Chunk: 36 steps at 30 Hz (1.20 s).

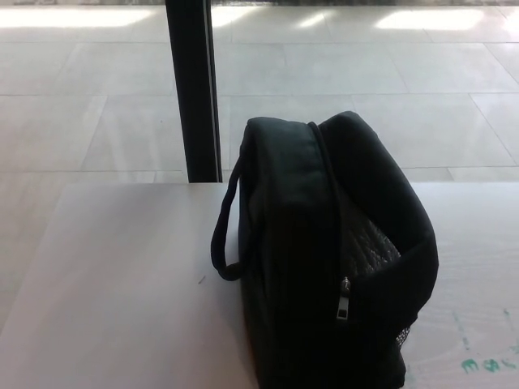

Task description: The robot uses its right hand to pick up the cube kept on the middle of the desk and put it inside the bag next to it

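Note:
A black bag (300,267) stands upright on the pale desk (122,292), right of the middle of the head view. Its zip is partly undone and the flap gapes, showing grey quilted lining (369,251). A carry strap (225,231) loops out on its left side and the zip pull (344,300) hangs near the front. No cube shows anywhere on the desk or in the bag's opening. Neither of my hands is in the picture.
A black upright post (193,89) rises behind the desk's far edge, with pale tiled floor (389,81) beyond. Green scribbles (486,363) mark the desk at the lower right. The desk's left edge runs diagonally at the lower left.

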### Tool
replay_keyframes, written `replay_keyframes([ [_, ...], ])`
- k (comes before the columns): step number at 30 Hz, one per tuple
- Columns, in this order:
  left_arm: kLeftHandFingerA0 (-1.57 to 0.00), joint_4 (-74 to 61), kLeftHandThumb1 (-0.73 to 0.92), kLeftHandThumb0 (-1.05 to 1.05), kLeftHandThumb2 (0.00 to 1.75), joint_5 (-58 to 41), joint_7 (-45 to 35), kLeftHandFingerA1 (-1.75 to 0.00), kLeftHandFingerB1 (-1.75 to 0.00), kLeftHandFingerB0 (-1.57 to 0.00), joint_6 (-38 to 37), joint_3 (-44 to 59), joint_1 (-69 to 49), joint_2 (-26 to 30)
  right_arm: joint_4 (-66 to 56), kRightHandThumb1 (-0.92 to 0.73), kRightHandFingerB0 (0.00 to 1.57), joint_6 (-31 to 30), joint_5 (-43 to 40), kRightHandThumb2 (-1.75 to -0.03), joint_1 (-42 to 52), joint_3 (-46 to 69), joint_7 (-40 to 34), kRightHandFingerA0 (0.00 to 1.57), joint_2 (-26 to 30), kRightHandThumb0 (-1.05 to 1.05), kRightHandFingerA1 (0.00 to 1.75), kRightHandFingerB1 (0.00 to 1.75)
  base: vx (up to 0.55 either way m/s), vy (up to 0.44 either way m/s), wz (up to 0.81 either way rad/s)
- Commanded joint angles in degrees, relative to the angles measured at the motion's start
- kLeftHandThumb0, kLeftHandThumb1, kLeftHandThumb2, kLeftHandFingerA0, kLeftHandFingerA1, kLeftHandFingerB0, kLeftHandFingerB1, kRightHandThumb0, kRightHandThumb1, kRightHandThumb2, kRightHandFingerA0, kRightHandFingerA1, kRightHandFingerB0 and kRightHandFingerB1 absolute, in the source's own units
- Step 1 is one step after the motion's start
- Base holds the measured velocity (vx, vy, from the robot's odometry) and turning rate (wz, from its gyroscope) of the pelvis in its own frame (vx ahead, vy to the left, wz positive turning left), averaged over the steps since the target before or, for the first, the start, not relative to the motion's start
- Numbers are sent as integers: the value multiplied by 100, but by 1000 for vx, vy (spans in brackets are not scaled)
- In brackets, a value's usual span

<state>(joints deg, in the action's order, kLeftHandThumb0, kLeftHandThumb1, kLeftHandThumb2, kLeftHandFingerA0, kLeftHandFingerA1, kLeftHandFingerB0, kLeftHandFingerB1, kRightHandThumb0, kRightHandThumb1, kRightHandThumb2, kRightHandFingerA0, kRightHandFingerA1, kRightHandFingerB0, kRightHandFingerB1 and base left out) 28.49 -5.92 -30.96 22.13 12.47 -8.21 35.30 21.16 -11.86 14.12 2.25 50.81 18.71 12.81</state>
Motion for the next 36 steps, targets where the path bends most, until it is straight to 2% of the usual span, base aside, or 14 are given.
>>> replay_keyframes([
  [1,-33,-331,53,-58,90,-130,152,-60,-59,-40,269,192,-127,-52,-234,-72,42,-131,-933,-62,148,17,-375,42,-227,-70,112,76,0,0,0],
  [5,-33,-305,52,-61,88,-50,156,-58,-55,-36,186,172,-157,-68,-111,-76,40,-41,-1017,-62,247,-151,-407,46,-102,-70,90,64,0,0,0],
  [10,-34,-399,54,-58,90,-59,100,-60,-58,-39,175,186,-271,-57,-162,-76,44,70,-1231,-63,439,-376,-457,47,-60,-67,114,66,0,0,0],
  [15,-33,-434,54,-59,89,-39,140,-58,-54,-33,226,193,-218,-42,-208,-75,46,54,-1524,-63,460,-583,-417,46,7,-65,93,67,0,0,0],
  [19,-30,-387,54,-55,90,-20,181,-57,-57,-40,154,195,-169,-69,-403,-74,46,-35,-1671,-63,490,-721,-479,46,21,-66,115,71,0,0,0],
  [20,-36,-369,68,-49,60,-46,207,-50,-47,-46,154,240,-186,-90,-386,-74,47,21,-1675,-63,495,-793,-502,47,30,-66,114,72,0,0,0],
  [24,-39,-585,71,-47,61,-25,271,-49,-54,-54,53,332,-502,-136,-474,-74,44,96,-1793,-63,867,-871,-523,48,-21,-67,117,72,0,0,0],
  [25,-32,-638,52,-48,90,-6,429,-58,-60,-43,-13,387,-531,-215,-488,-76,43,119,-1772,-63,928,-895,-597,41,-35,-63,86,69,0,0,0],
  [27,-32,-771,54,-49,89,30,802,-59,-54,-30,-52,530,-558,-403,-504,-76,44,165,-1670,-63,1046,-997,-774,39,-39,-63,74,69,0,0,0],
  [29,-27,-884,52,-46,89,2,994,-57,-53,-27,88,670,-547,-538,-541,-76,44,123,-1723,-63,1107,-1039,-834,37,-26,-61,72,68,0,0,0],
  [30,-29,-938,74,-44,60,-18,988,-49,-41,-31,92,728,-567,-560,-574,-76,46,60,-1761,-62,1124,-1058,-856,40,-20,-61,84,71,0,0,0],
  [31,-29,-953,74,-44,60,-7,991,-49,-41,-31,100,739,-569,-572,-579,-76,46,59,-1782,-62,1135,-1077,-873,40,-11,-61,84,71,0,0,0],
  [32,-27,-998,52,-44,89,-121,1028,-57,-54,-27,310,847,-520,-654,-476,-76,47,104,-1819,-63,1105,-1064,-897,40,20,-60,82,70,0,0,0],
  [36,-32,-1291,51,-50,88,-403,917,-59,-56,-33,724,1080,-522,-865,-422,-77,45,157,-1911,-62,1171,-1120,-824,41,123,-61,78,64,0,0,0],
])
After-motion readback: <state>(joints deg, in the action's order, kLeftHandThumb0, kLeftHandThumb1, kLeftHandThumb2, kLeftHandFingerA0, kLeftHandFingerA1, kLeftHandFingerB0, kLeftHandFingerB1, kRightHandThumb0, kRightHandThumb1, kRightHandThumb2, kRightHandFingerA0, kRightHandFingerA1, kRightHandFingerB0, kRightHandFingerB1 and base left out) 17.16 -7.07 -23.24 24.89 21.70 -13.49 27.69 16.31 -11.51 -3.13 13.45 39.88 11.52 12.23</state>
